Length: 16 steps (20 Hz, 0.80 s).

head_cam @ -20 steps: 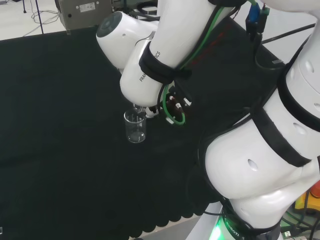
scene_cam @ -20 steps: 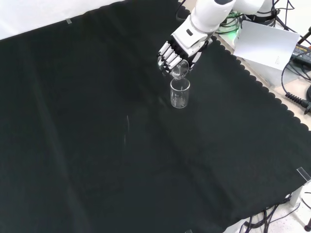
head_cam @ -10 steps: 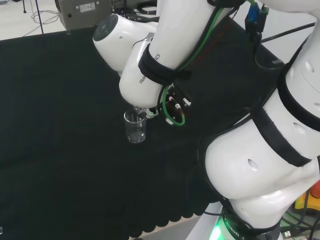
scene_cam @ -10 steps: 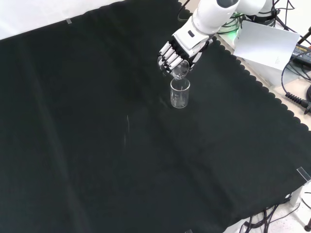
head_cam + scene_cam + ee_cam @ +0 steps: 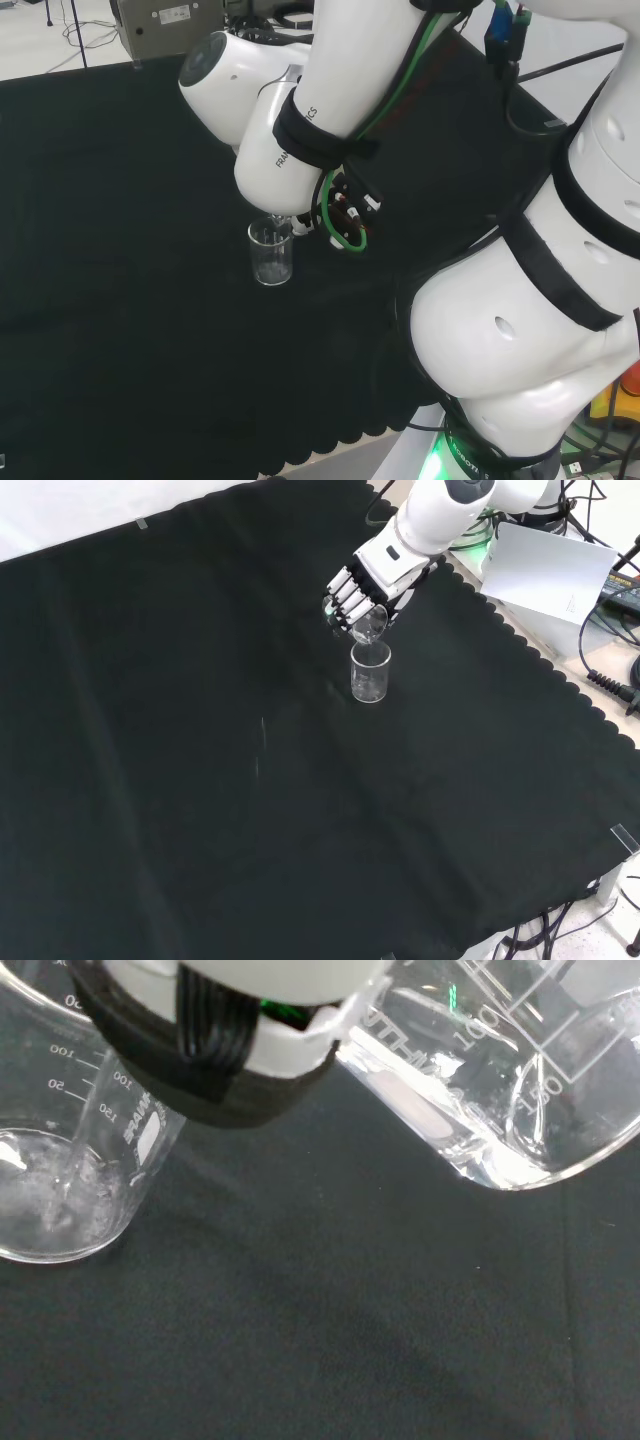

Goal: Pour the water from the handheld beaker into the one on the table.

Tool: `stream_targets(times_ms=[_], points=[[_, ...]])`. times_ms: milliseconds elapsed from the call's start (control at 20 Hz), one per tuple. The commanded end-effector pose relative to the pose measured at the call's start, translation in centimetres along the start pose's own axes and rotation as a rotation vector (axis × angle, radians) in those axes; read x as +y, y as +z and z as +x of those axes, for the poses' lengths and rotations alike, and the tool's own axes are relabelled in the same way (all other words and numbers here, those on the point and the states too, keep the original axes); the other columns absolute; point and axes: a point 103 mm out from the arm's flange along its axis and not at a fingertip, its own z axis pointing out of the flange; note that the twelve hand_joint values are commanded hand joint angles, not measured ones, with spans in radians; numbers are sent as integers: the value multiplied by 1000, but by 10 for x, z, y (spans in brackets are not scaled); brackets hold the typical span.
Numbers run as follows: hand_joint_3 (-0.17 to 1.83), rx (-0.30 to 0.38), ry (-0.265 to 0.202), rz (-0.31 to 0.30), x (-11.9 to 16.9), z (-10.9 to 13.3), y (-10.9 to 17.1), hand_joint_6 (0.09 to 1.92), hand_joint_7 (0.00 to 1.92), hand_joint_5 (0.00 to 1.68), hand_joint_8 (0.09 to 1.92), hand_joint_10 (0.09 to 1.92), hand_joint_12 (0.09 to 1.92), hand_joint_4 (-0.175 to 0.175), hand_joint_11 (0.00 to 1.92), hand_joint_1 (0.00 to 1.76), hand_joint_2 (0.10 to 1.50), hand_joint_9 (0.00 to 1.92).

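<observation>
Hand: we see the hand (image 5: 356, 592) with its fingers curled round the handheld beaker (image 5: 371, 626), tipping it over the beaker on the table (image 5: 370, 672).
Where things are: in the front view the held beaker sits just above the rim of the standing one; in the head view the standing beaker (image 5: 270, 253) is just below the arm's white link.
Pour: in the wrist view we make out a thin stream and disturbed water in the bottom of the table beaker (image 5: 70, 1190), with some water in the low side of the tilted beaker (image 5: 500, 1090).
Handling: we judge both beakers light, rigid, smooth and breakable; wet walls may slip, so we would take hold round the mid-body, clear of the lip.
Stability: the standing beaker looks easy to knock over with so little in it.
Hard to make out: we cannot tell how much water remains, nor where the thumb sits.
</observation>
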Motion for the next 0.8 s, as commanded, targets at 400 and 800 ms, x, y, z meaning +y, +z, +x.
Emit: stream_targets(times_ms=[400,800], points=[[-175,-30,7,14,2,2,1,411,1621,1299,87,783,908,-115,1253,1315,1025,1430],[-175,-57,9,9,2,2,0,412,1621,1299,87,782,908,-115,1253,1315,1025,1429]])
